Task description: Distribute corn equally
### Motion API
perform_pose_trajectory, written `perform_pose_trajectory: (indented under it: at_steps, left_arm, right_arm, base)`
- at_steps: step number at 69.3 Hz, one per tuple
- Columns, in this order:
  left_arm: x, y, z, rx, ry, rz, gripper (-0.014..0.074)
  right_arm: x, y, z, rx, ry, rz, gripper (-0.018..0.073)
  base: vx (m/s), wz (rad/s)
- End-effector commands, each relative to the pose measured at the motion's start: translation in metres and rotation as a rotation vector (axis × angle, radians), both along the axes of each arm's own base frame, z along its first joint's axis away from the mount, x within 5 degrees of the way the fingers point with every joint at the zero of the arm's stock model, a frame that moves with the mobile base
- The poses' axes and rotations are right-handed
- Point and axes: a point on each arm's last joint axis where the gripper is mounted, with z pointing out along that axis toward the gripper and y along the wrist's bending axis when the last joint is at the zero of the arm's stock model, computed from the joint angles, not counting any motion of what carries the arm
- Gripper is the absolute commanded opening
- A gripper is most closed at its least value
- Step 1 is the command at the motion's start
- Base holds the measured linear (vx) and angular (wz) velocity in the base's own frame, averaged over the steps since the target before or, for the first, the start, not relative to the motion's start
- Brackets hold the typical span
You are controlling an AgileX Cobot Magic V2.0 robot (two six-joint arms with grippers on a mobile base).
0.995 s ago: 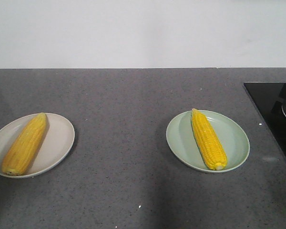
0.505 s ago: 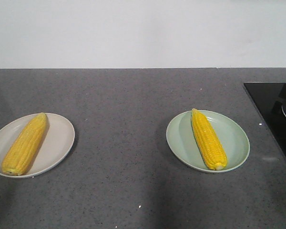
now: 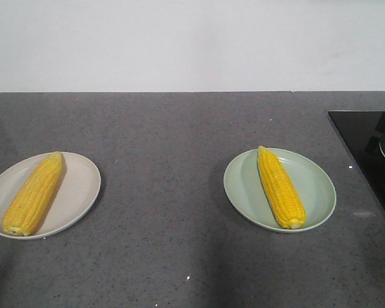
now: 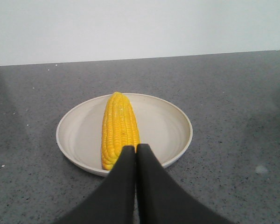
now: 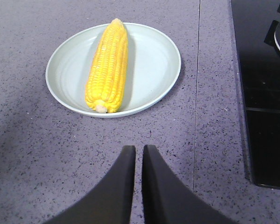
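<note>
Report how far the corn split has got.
Done, it seems: one corn cob lies on the beige plate, one cob on the green plate. In hand: nothing; left end effector and right end effector look shut, empty. Nothing visibly left.

The tabletop is grey speckled stone-like, matt. The beige plate and pale green plate look smooth, with a soft satin sheen. Both corn cobs are bumpy with rows of slightly shiny kernels. The black panel is glossy, glass-like. Both hands are matt black.
</note>
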Motion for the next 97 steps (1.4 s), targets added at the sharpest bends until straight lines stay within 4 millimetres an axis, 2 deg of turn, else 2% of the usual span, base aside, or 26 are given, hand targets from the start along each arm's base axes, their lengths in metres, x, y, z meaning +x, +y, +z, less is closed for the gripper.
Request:
perform_pose_trajectory:
  at_steps: [1, 14, 35, 57, 97]
  left_arm:
    - [0.000, 0.001, 0.006, -0.039, -0.101, 0.018, -0.0009]
    - [-0.005, 0.004, -0.016, -0.075, -0.112, 0.047, -0.0009]
    - [0.000, 0.004, -0.039, -0.099, -0.097, 0.059, -0.0009]
    - [0.000, 0.011, -0.039, -0.076, -0.100, 0.178, -0.0009]
    - [0.000, 0.011, -0.039, -0.079, -0.096, 0.178, -0.0009]
  right_arm:
    - [0.003, 0.001, 0.013, 0.011, -0.087, 0.004, -0.0011]
    - [0.003, 0.001, 0.013, 0.011, -0.087, 0.004, -0.0011]
    - [0.003, 0.001, 0.013, 0.012, -0.089, 0.004, -0.0011]
    - [0.003, 0.001, 0.013, 0.012, -0.089, 0.004, -0.0011]
    - [0.003, 0.001, 0.013, 0.012, -0.089, 0.004, -0.0011]
  base:
    - [0.00, 0.00]
    - [0.00, 0.00]
    - [0.00, 0.00]
    - [0.00, 0.00]
    - [0.00, 0.00]
